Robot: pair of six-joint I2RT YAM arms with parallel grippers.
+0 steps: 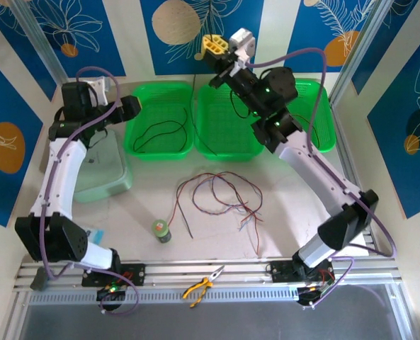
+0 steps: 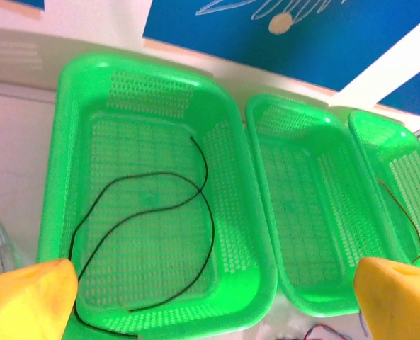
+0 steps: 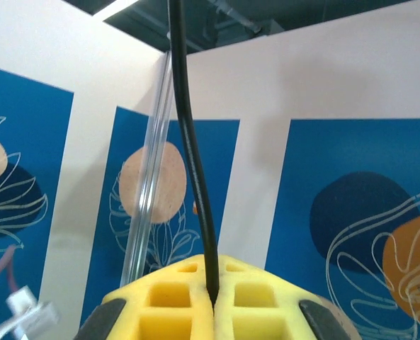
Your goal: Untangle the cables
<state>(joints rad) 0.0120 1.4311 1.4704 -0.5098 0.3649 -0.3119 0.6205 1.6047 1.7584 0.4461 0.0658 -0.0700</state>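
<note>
Up close, right claw point(image 3: 213, 301) pinches black cable point(image 3: 194, 177).

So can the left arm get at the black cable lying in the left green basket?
Probably yes: the left arm has its jaws open, facing the left basket, and the black cable lies loose on its floor, nothing over it.

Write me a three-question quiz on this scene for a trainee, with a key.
1. What does the right gripper pinch? A) a black cable B) a red cable C) nothing
2. True or false: a loose cable lies in the left basket.
3. Fill in: the left gripper has its jaws ____.

Key: 1 A; 2 true; 3 open.
</note>
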